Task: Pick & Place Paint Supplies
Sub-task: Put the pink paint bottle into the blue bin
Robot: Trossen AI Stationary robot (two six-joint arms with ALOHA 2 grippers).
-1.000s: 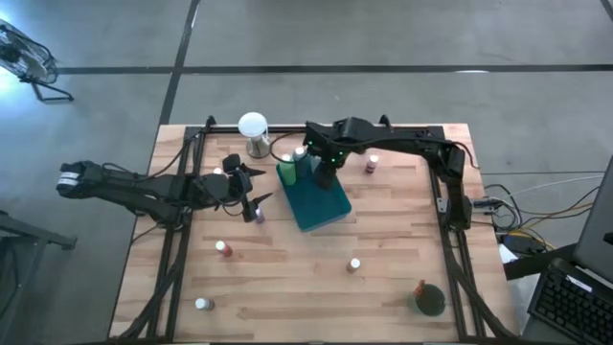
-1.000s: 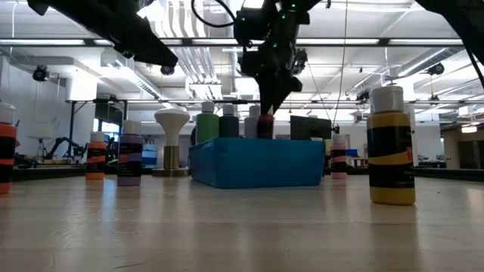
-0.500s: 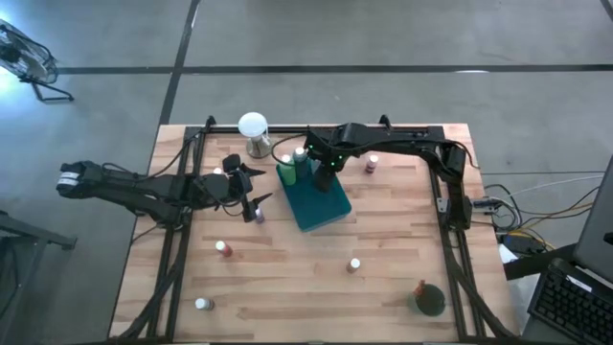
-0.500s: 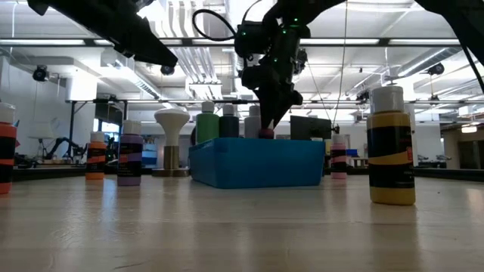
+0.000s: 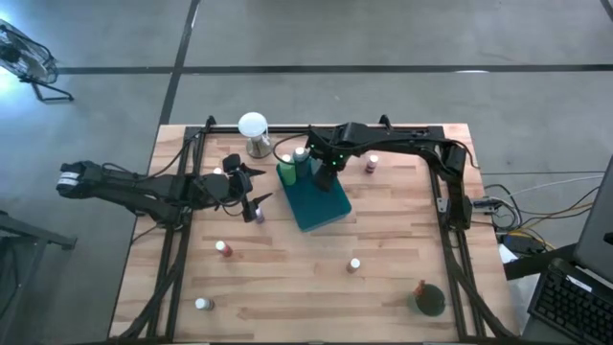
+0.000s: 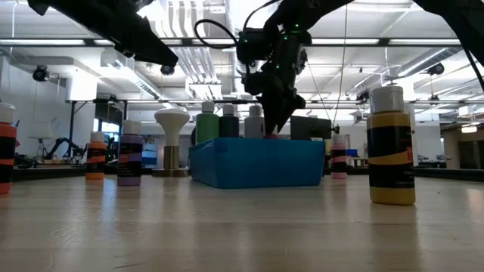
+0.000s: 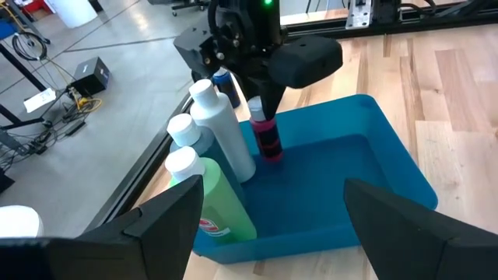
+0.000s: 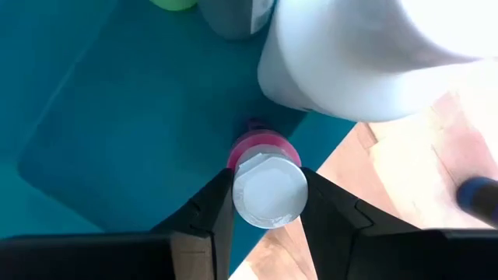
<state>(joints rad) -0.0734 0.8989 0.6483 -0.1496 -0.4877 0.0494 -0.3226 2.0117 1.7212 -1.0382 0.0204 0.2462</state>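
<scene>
table (image 5: 402, 278): wooden | teal tray (image 7: 373, 179): near far edge, middle | right gripper (image 7: 264, 109): over tray's far end, jaws closed on white cap of pink bottle (image 8: 263, 167), cap between fingertips | left gripper (image 5: 257, 201): open wide, empty, beside tray's left edge

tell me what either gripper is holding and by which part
The right gripper holds a small pink bottle by its white cap, inside the teal tray. The left gripper is open and holds nothing.
</scene>
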